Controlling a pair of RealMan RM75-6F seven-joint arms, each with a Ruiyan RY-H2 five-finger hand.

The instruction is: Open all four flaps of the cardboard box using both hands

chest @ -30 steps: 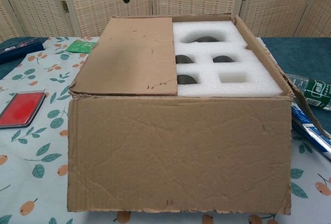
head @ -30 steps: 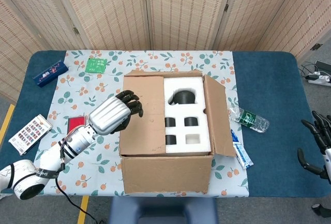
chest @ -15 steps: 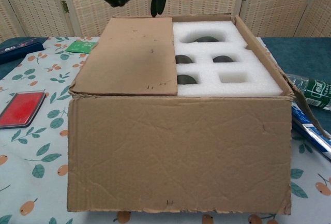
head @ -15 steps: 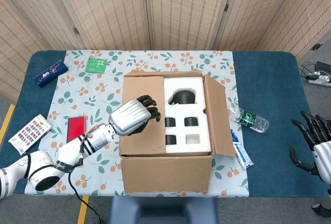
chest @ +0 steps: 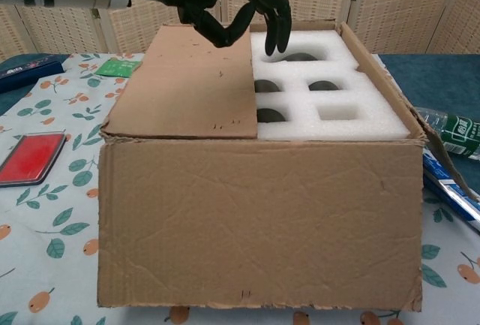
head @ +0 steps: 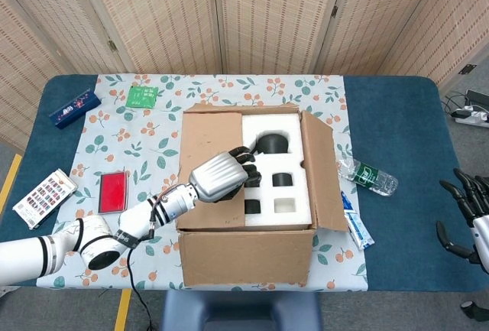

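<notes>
Creased brown cardboard box (chest: 255, 220), white foam insert (chest: 330, 100) exposed, left robot hand (head: 225, 174) mostly closed, nothing gripped, right robot hand (head: 466, 209) spread

Head view: high above near edge, looks steeply down, takes in whole bench (head: 397, 117) and folding screen behind. Chest view: low, close, faces cardboard box (chest: 259, 227) front wall level-on toward screen. Shared: box, its foam insert (head: 276, 174), left hand (chest: 240, 2) over it.
</notes>
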